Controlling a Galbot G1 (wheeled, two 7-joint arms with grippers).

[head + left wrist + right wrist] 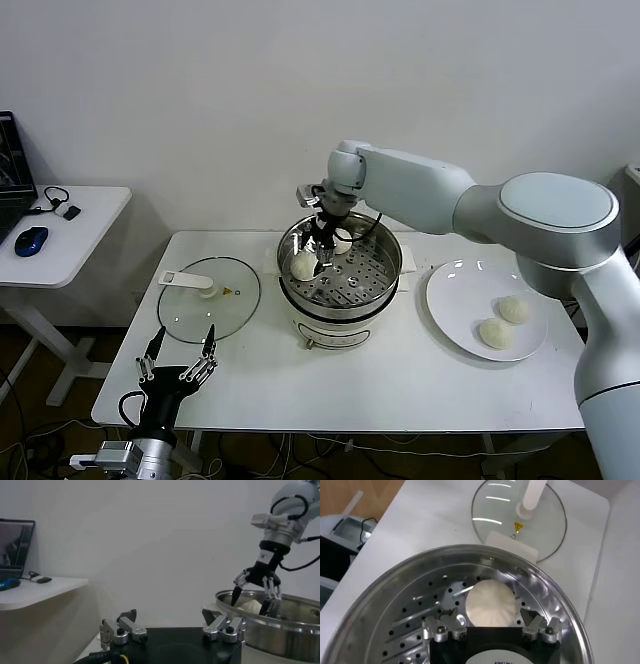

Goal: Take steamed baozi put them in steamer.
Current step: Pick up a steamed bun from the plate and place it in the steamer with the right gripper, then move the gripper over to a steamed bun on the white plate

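The steamer (384, 268) stands mid-table on its white base. One baozi (303, 266) lies on its perforated bottom at the left side, and a second (345, 240) shows partly behind the right gripper. Two more baozi (514, 309) (495, 334) lie on the white plate (450, 300) to the right. My right gripper (321, 250) hangs open inside the steamer, just above the left baozi. In the right wrist view that baozi (491, 600) sits between the spread fingers (441, 628), not touching them. My left gripper (180, 362) is open and empty, raised at the table's front left.
The glass lid (208, 298) with its white handle lies flat left of the steamer. A small side table (70, 240) with a blue mouse stands at the far left.
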